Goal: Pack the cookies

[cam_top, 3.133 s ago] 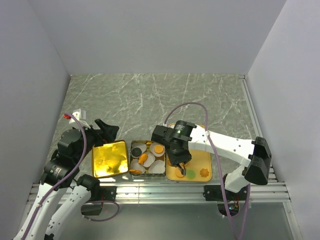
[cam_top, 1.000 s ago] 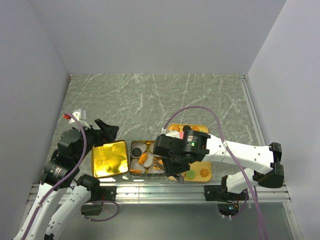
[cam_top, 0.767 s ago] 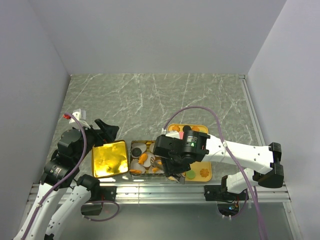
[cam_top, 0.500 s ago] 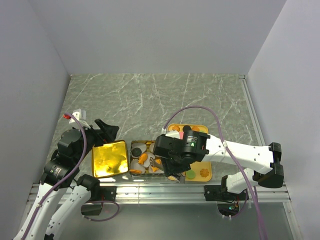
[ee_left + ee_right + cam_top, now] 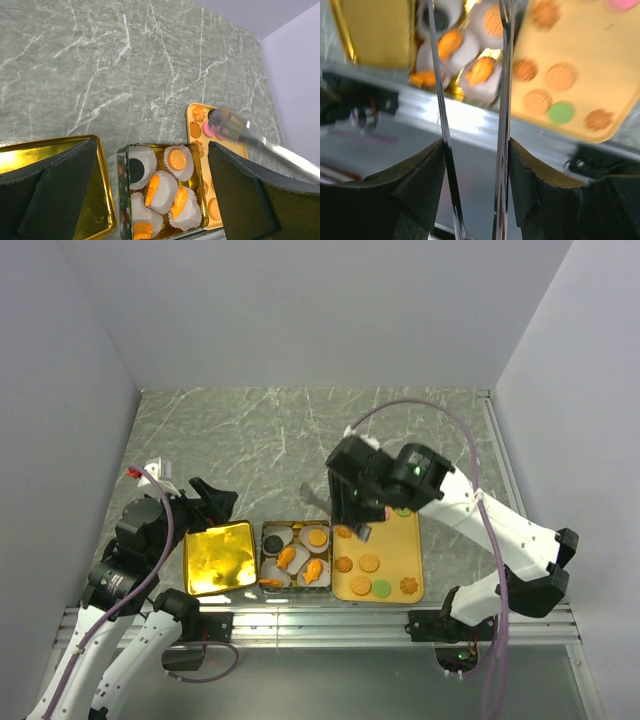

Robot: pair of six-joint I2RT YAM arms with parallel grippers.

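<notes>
L fingers (image 5: pixel 60 185) are spread wide and hold nothing, parked well above the near-left of the worktop (image 5: pixel 300 430). Under the left-hand one lies the gold lid (image 5: pixel 218 558), flat and bare. Between their tips and just beyond sits the tin (image 5: pixel 262 558) w/ white paper cups (image 5: pixel 142 167) inside. Several cups already carry cookies (image 5: pixel 176 159): a round golden one, a dark one, and orange fish-shaped ones.

R fingers (image 5: pixel 504 100) are two long thin metal blades. They stand apart w/ nothing between them, lifted clear above the line where the tin meets the tray (image 5: pixel 400 540). Below the blades and off to their right, the tray has loose cookies lying flat and mostly apart from each other. Most are brown, there's a green one (image 5: pixel 381 587) near the front edge, and a pink one (image 5: pixel 206 131) at the far end.

Handling, by my reading:
- **Feel:** Cookies are prob. v. light and stiff but brittle, so too hard a squeeze could chip or snap one.
- **Grip:** Best hold is across the width, blades on opposite edges, w/ gentle pressure. On flower shapes, seat the blades in the notches.
- **Pick-up:** They lie thin and flat on a smooth tray, so the blade tips need to get right down to the tray. A cookie may skid or flip instead of lifting.
- **Drop-off:** The cups look flimsy and would shift if nudged. Let go from just above, not pressed in.
</notes>
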